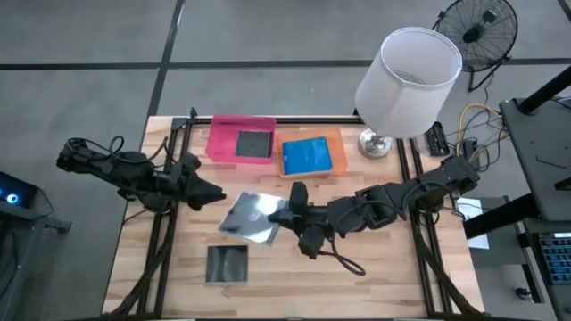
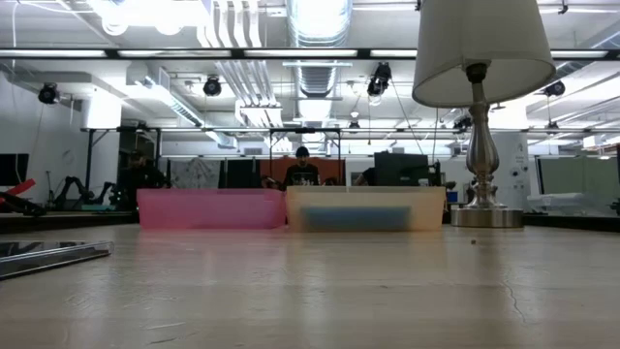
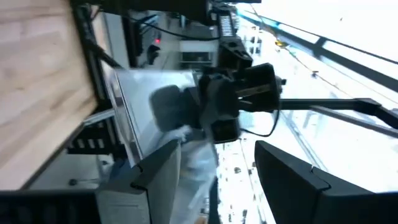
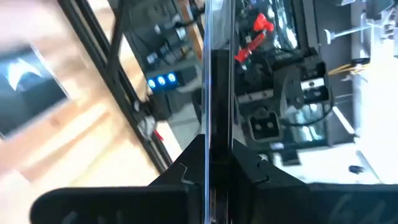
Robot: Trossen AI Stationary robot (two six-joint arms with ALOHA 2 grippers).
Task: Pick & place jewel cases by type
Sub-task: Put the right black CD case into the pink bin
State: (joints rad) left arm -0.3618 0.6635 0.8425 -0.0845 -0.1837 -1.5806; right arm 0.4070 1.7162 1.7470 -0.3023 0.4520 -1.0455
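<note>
My right gripper (image 1: 287,217) is shut on a glossy grey jewel case (image 1: 252,217) held above the table's middle; the right wrist view shows that case edge-on (image 4: 214,93). My left gripper (image 1: 217,196) stands open just left of the case, pointing at it without touching it. Its wrist view shows the case's face (image 3: 155,112) beyond its spread fingers. A second dark case (image 1: 227,263) lies flat on the table near the front. A dark case (image 1: 254,143) lies in the pink tray (image 1: 219,134), and a blue case (image 1: 308,154) lies in the orange tray (image 1: 337,143). My right gripper pinches the grey case by its right edge (image 4: 214,146) between the two fingers, one on each face. The fingers come about level from the table's right. The case is lifted clear of the table and tilted, reaching out toward my left gripper.
A white-shaded lamp (image 1: 406,80) stands at the far right on its metal base (image 1: 375,143). A dark cable (image 1: 348,263) hangs in a loop from my right arm. Black frame rails (image 1: 165,232) run along both table sides. Bare wood lies at the front right.
</note>
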